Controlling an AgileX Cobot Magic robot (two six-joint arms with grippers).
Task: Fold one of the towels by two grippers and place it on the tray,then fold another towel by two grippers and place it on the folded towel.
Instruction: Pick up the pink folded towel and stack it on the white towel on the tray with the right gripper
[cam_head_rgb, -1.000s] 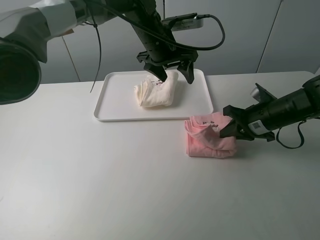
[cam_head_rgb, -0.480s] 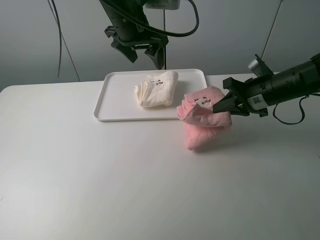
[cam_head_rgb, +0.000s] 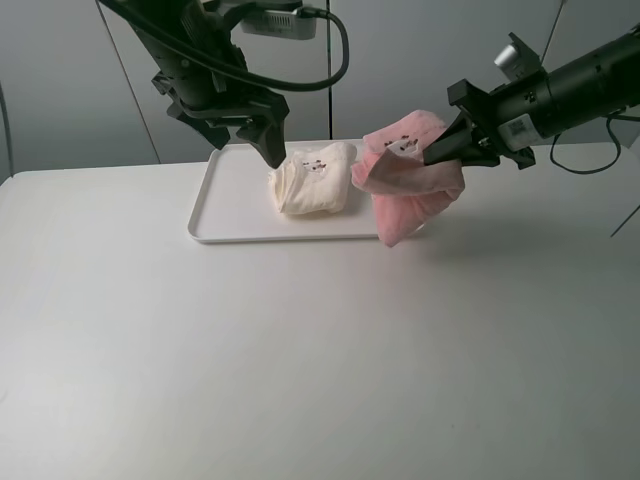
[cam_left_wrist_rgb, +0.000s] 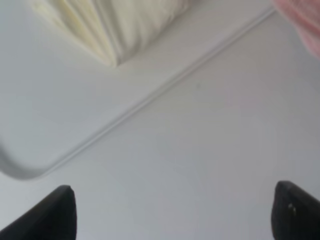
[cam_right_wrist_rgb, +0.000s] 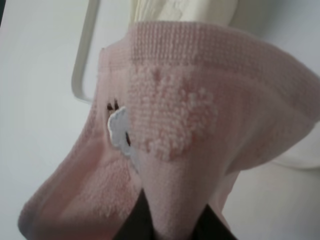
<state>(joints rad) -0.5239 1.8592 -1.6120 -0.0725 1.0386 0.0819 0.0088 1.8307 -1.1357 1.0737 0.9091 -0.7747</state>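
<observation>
Ext. high view: your right pincer (cam_head_rgb: 447, 152) is pinching the pink towel (cam_head_rgb: 407, 180), which hangs off the tabletop (cam_head_rgb: 300, 350) at the tray (cam_head_rgb: 235, 210) edge. Your left pincer (cam_head_rgb: 247, 125) is spread, holding nothing, w/ the cream towel (cam_head_rgb: 312, 178) just below and beside its tips, lying on the tray.

Left wrist view: fingertips (cam_left_wrist_rgb: 56, 212) wide apart; tray rim and cream towel beyond them.

Right wrist view: pink towel bunched at the pressed fingers (cam_right_wrist_rgb: 135, 220), cream towel beyond.
</observation>
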